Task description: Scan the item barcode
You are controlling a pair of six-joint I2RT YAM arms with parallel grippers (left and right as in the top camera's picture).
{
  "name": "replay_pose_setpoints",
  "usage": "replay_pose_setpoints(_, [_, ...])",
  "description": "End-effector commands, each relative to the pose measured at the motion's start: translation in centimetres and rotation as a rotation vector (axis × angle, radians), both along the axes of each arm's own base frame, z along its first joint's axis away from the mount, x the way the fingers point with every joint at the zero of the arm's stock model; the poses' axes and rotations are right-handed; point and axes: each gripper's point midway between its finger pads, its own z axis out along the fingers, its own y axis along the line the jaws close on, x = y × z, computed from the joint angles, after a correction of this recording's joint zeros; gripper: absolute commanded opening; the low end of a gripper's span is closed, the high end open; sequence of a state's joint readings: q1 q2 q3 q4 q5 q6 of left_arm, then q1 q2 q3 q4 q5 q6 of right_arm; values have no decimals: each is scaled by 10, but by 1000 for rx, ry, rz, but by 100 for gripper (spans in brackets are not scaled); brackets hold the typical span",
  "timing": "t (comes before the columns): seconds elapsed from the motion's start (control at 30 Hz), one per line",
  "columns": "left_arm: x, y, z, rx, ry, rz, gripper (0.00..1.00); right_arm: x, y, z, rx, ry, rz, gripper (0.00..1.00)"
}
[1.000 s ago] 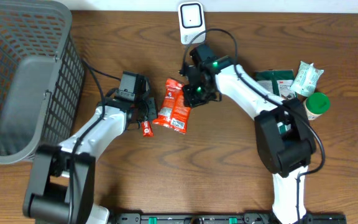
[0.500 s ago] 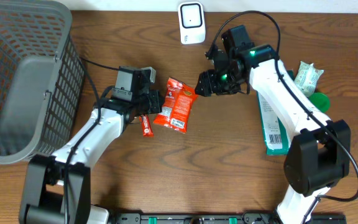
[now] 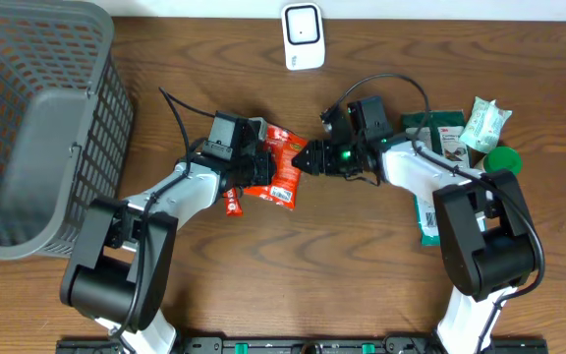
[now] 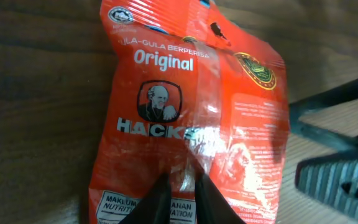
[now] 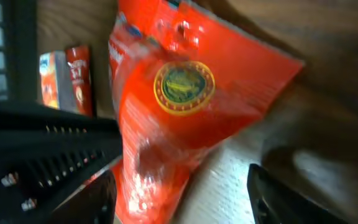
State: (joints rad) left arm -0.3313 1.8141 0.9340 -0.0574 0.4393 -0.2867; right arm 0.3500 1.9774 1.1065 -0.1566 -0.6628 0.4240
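**Red packet, hovered over on one side, flanked on the other**

1. Wooden table: its far edge shows at the top of the frame.
2. Grey wire basket: far left, with its left side out of frame.
3. Green box: largely hidden under my right arm, print unreadable.
4. Packet: flat at mid-table between my two grippers, below the white scanner and well apart from it. "Original" reads clearly from my left wrist. The brand's last letter is lost in glare and the lower edge is cut off. The white label at its lower end is too small to read from overhead.
5. Left gripper: fingers narrowed together, hovering over the packet.
6. Right gripper: jaws wide apart, the packet's gold-seal corner just ahead between them. The view is blurred, so I cannot tell whether they touch it.
7. Small red sachet: just beside the packet's lower left, partly covered by my left gripper.
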Motion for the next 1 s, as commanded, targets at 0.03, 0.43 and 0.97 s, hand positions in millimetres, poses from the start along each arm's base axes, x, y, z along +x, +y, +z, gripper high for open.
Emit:
replay_pose_setpoints(0.03, [-2, 3, -16, 39, 28, -9, 16, -18, 13, -11, 85, 56, -29, 63])
replay_pose_setpoints(0.43, [-7, 5, -18, 50, 49, -14, 17, -11, 27, -17, 107, -7, -188, 45])
replay_pose_setpoints(0.97, [-12, 6, 57, 8, -70, -13, 26, -57, 31, -20, 110, 103, 7, 13])
